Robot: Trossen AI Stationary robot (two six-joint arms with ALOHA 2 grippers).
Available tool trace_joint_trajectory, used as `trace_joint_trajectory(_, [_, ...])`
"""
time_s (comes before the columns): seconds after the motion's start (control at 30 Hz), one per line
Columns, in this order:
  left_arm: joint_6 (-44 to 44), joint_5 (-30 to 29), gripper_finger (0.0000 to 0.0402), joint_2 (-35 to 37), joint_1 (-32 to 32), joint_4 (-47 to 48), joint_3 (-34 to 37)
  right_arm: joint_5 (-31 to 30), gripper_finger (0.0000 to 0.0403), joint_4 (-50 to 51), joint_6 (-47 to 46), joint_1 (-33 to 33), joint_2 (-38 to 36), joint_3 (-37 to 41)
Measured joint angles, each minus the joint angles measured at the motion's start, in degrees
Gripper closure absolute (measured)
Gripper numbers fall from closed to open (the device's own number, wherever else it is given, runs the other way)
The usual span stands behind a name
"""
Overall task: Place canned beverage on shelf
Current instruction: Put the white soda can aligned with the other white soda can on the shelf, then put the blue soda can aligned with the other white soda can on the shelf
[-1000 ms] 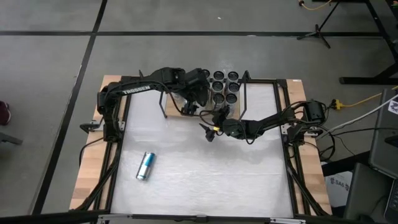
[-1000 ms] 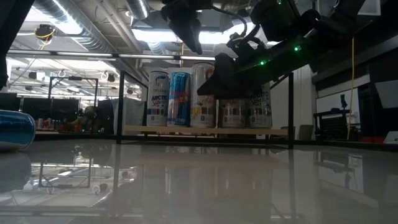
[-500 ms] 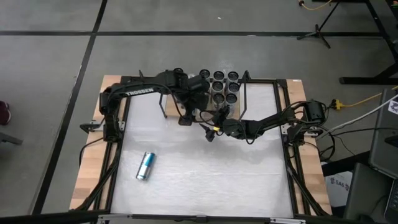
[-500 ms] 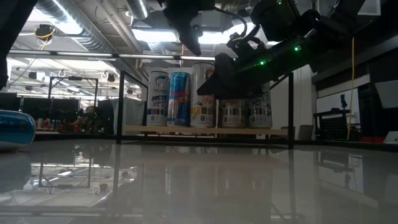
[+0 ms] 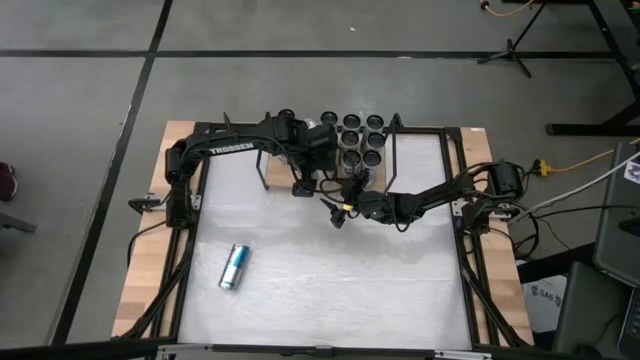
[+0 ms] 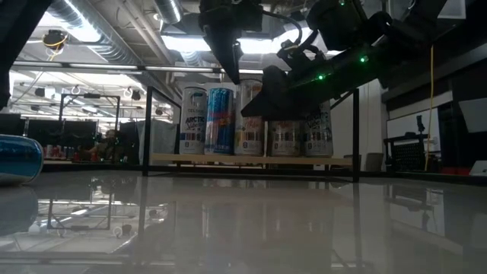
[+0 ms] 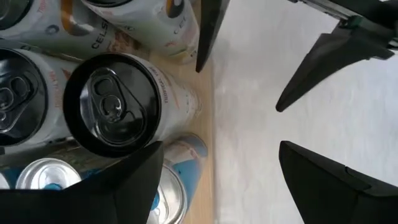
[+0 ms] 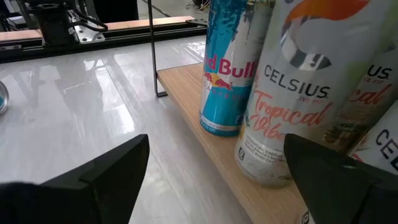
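Both claws gape empty by the shelf (image 6: 251, 160); overhead shows a fallen can (image 5: 234, 267).

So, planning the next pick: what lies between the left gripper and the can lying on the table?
Only bare white tabletop; the high view shows nothing between the left gripper and the lying can.

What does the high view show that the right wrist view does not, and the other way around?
Only the high view shows the whole blue can lying on its side on the white table, far from the shelf, and the left end effector open above the shelf's front edge. Only the right wrist view shows the labels: a Red Bull can and a Celsius can upright on the wooden board. Both show the shelf with upright cans and the open right end effector in front of it.
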State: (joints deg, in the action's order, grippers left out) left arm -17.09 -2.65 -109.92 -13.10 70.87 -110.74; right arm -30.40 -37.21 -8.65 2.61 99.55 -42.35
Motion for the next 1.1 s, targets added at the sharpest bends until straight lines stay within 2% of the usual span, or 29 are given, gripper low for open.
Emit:
trace_joint_trajectory(0.43, [0.79, -0.09, 0.0093, 0.56, -0.03, -0.36, 0.0, 0.01, 0.004, -0.02, 0.02, 0.0, 0.0, 0.0])
trace_joint_trajectory(0.73, [11.14, 0.63, 0.0093, 5.08, 3.08, 7.82, -0.13, 0.09, 0.004, -0.27, 0.02, 0.04, 0.0, 0.0])
trace_joint_trajectory(1.1, [26.12, 0.21, 0.0093, 5.94, 13.4, 17.08, 0.35, 3.01, 0.004, -0.46, 0.13, 0.04, 0.0, 0.0])
